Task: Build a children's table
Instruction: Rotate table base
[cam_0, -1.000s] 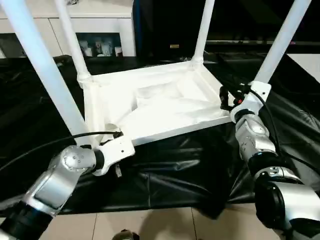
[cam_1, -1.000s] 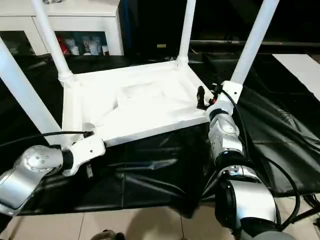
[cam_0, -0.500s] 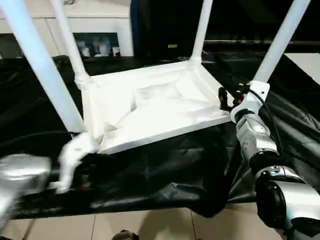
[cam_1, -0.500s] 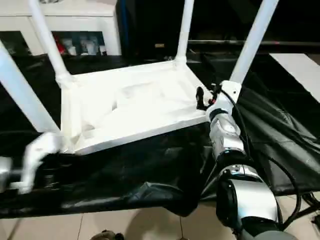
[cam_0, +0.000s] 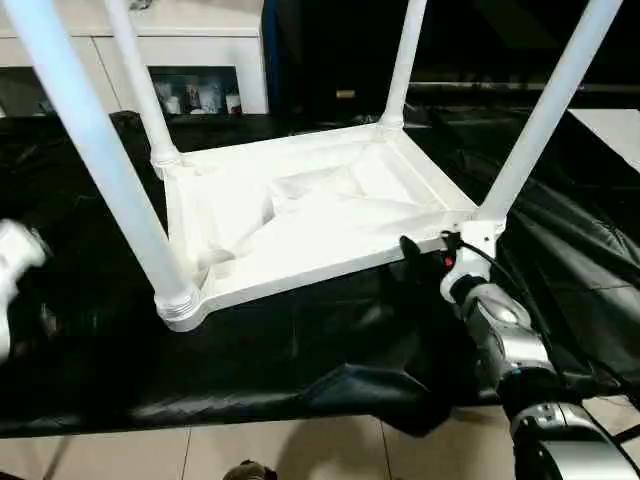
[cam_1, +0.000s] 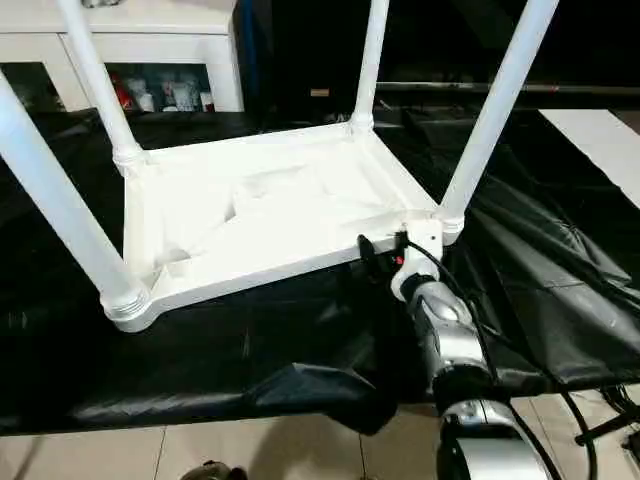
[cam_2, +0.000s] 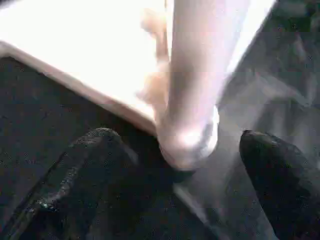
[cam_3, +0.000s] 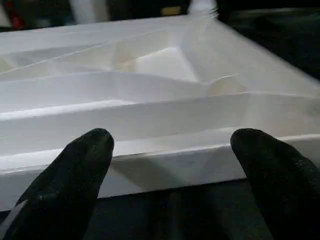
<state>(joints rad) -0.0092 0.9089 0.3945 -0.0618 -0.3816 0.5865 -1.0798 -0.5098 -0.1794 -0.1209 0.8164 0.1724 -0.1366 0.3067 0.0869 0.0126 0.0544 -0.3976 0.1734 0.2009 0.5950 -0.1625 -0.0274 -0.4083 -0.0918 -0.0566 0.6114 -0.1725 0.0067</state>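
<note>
A black-draped worktop (cam_0: 300, 350) fills the foreground, with a white cabinet (cam_0: 200, 40) against the back wall and pale floor tiles along the near edge. The right pincer (cam_3: 175, 165) stands wide and holds nothing, its two black fingers (cam_3: 70, 175) spread just in front of the tabletop's near long edge; in the head views its black tip (cam_0: 412, 250) sits just beside the near right corner, next to the white wrist block (cam_0: 478, 240), and whether it touches the rim cannot be told. The left pincer (cam_2: 175, 200) is likewise wide and empty, its fingers (cam_2: 85, 175) either side of a leg's base and apart from it, though the wrist view is blurred there. In the left eye view a blurred white part of the left arm (cam_0: 15, 260) shows at the picture's left edge, well apart from the tabletop. The children's table lies upside down on the worktop: the white tabletop (cam_0: 310, 215) shows its ribbed underside, and all four legs stand up from the corner sockets, the near left leg (cam_0: 100, 160), the far left leg (cam_0: 140, 90), the far right leg (cam_0: 405, 60) and the near right leg (cam_0: 545, 110).
</note>
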